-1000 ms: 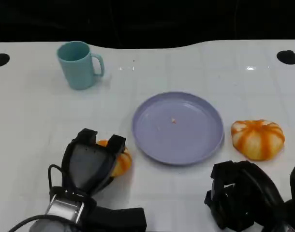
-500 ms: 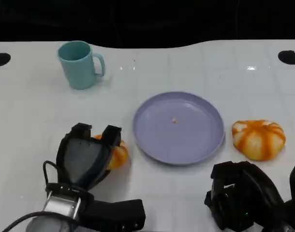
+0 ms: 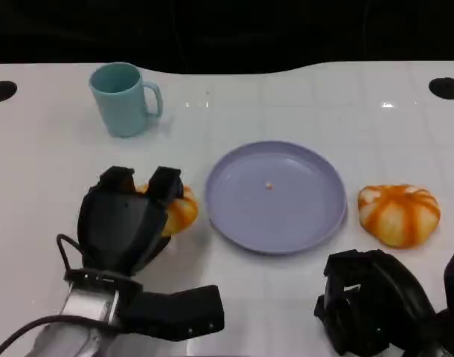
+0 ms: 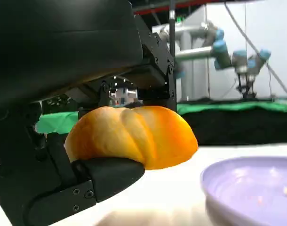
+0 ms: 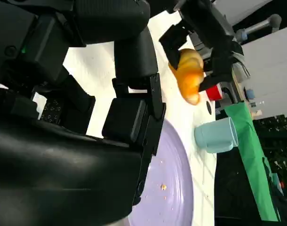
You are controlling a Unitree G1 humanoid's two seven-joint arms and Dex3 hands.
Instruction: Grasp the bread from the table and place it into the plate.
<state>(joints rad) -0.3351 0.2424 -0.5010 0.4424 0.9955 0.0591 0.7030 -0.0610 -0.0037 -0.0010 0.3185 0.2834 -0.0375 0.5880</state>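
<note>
Left hand (image 3: 126, 223) clamped on the golden-orange ridged bread roll (image 3: 176, 210) — fingers (image 3: 164, 183) over the top, thumb underneath, seen plainly from the left wrist camera. Roll (image 4: 131, 136) lifted off the white table (image 3: 56, 163), a strip of tabletop showing beneath it, just left of the round lavender plate (image 3: 324, 223) and not yet over the rim. Plate bare but for a tiny orange crumb (image 3: 269, 186) near its middle. Right hand (image 3: 372, 301) parked low at the near right, black fingers curled in, nothing in its grasp — just near of the plate's right edge. Second bread, orange-and-white striped bun (image 3: 399, 213), sitting on the table right of the plate, close to the rim but apart. Teal ceramic mug (image 3: 123, 100) upright at the far left, handle pointing right, well apart from everything. Two black round holes in the tabletop, far left (image 3: 0, 91) and far right (image 3: 444, 88).
</note>
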